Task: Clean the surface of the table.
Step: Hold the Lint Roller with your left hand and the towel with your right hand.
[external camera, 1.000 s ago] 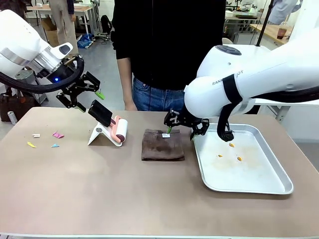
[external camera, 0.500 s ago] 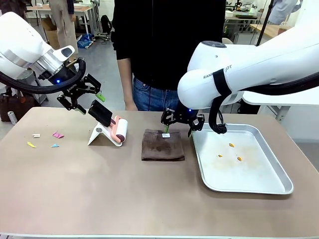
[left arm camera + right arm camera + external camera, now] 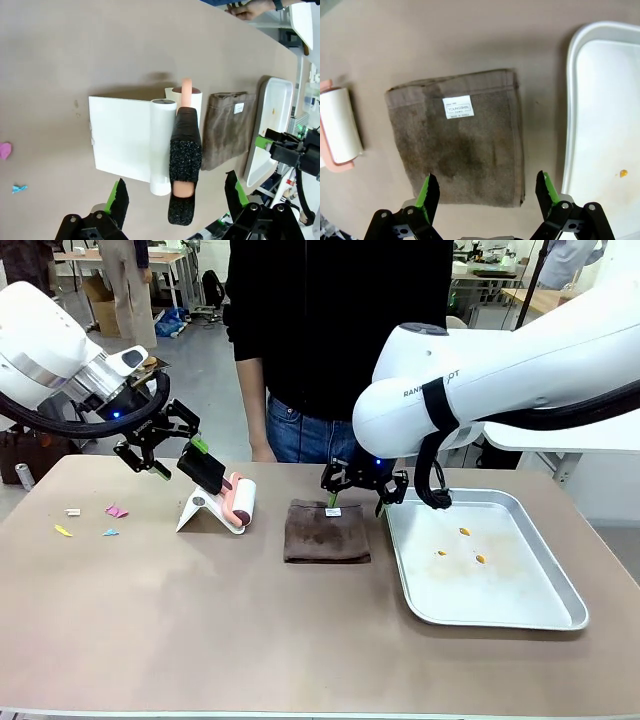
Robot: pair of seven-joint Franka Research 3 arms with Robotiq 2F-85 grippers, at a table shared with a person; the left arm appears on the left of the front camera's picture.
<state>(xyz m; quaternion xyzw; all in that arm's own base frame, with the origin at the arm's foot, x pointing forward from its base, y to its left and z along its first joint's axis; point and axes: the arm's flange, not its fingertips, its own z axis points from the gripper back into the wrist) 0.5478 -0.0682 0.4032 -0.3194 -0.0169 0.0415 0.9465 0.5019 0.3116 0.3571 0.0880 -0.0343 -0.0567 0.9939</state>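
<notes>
Two robot arms work a tan-brown table (image 3: 200, 640) that spans the front view, w/ a person (image 3: 340, 330) in black top and jeans standing at the far edge. The left claw (image 3: 180, 458) hangs wide open over a lint roller (image 3: 238, 498) propped on its white stand (image 3: 198, 512). The right claw (image 3: 358, 504), also wide open, hovers at the far edge of a folded brown cloth (image 3: 327, 532), holding nothing.

The left wrist cam adds what the front cam can't: the roller's black handle (image 3: 185, 160) sits between the spread fingers (image 3: 119, 196), w/ clear gaps on both sides. The right wrist cam looks straight down on the cloth (image 3: 460, 150), showing its white label (image 3: 458, 107) and the tray's rim (image 3: 570, 100) just beside it.

The front view alone takes in the whole table. Paper scraps (image 3: 117, 511) in pink, yellow, blue and white lie near its left end, well apart from the roller. A silver tray (image 3: 500, 610) at right carries a few orange crumbs (image 3: 465, 532). Behind are a grey floor, white-topped tables and other people at a distance.
</notes>
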